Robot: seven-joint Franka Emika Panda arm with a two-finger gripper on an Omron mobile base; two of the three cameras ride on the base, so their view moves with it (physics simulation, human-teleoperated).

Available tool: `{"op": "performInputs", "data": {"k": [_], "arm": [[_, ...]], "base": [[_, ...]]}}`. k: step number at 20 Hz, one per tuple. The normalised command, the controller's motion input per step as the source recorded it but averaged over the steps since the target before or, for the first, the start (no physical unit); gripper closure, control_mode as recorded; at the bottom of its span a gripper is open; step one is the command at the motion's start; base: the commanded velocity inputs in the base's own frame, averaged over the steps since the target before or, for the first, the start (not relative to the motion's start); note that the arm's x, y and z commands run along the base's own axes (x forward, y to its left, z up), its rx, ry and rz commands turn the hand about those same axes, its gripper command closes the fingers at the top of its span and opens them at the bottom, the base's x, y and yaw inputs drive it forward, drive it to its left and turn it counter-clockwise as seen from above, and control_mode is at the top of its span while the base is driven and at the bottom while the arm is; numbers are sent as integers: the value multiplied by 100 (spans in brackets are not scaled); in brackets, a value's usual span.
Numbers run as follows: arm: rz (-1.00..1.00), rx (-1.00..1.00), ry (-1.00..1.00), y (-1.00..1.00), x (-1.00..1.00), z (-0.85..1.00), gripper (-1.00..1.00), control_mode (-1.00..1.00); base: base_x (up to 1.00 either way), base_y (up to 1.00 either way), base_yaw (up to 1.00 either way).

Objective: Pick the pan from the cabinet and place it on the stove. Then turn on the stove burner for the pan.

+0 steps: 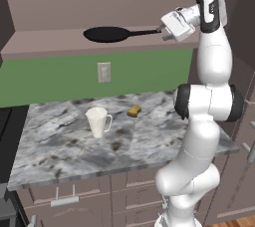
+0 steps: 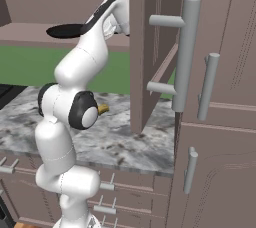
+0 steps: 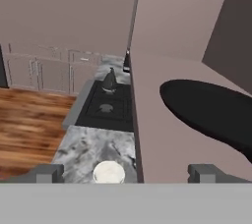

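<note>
Up on the open shelf of the cabinet [image 1: 60, 42], the pan [image 1: 106, 34] lies flat with its thin handle running right toward the gripper [image 1: 165, 31]. The gripper sits at the tip of that handle, with its fingers [image 3: 49, 173] spread as wide as they go and nothing between them; the pan's dark body lies on the shelf just ahead and to one side of them in the hand view. A cabinet door [image 2: 150, 47] with a long silver bar handle [image 2: 186, 54] stands open at the right, near the camera.

Below, the marbled counter [image 1: 149, 141] carries a white mug [image 1: 98, 121] near its middle and a small yellow-brown piece [image 1: 133, 111] farther back to the right. The stove [image 3: 109, 106] lies at the counter's left end, with a small dark kettle [image 3: 109, 80] on a far burner. A white wall outlet [image 1: 104, 72] sits on the green backsplash [image 1: 50, 79].
</note>
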Motion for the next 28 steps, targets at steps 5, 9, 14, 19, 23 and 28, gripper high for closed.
{"op": "performInputs", "data": {"k": [5,9,14,19,23,28], "arm": [[-9,-2,-3,0,19,-3,-100,-100],[-9,-4,0,0,22,-11,-100,-100],[-8,-4,0,0,28,-13,-100,-100],[-6,-2,0,0,31,-7,-100,-100],[-3,-2,0,0,32,-1,-100,-100],[-1,-1,0,0,33,0,-100,-100]], "base": [[0,0,0],[0,0,0],[0,0,0],[0,0,0],[0,0,0],[0,0,0]]}}
